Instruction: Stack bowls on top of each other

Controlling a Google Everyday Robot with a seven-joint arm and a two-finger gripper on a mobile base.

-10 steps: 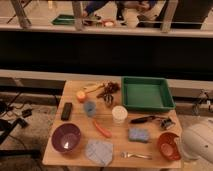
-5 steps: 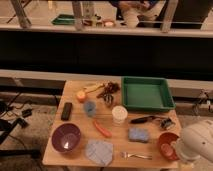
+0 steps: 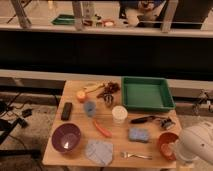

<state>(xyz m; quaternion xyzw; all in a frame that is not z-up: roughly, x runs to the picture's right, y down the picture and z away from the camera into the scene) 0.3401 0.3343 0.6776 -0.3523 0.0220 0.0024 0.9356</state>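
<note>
Table (image 3: 75,100) of pale wood fills the lower half of the camera view, set before a dark counter. At its far right corner lies a green tray (image 3: 125,93), rectangular and shallow. The robot's white arm (image 3: 198,142) bulges in at the bottom right corner, past the table's right edge. The gripper (image 3: 175,149) is at the arm's lower left end, right against the near right rim of the orange-red bowl (image 3: 164,141) — whether it is apart, together or clamped on that rim I cannot tell. This bowl sits upright at the near right corner of the table, partly covered by the arm. The purple bowl (image 3: 66,137) stands upright at the near left corner, well apart from the other, its inside paler than its rim. The two are not stacked.

Between them lie a grey-blue cloth (image 3: 99,151) near the front edge, a blue sponge (image 3: 138,134) and a fork (image 3: 135,155) just left of the orange-red bowl. A white cup (image 3: 119,113) stands near the table's middle, with a black-handled tool (image 3: 145,119) to its right and a black block (image 3: 66,110) far left.
</note>
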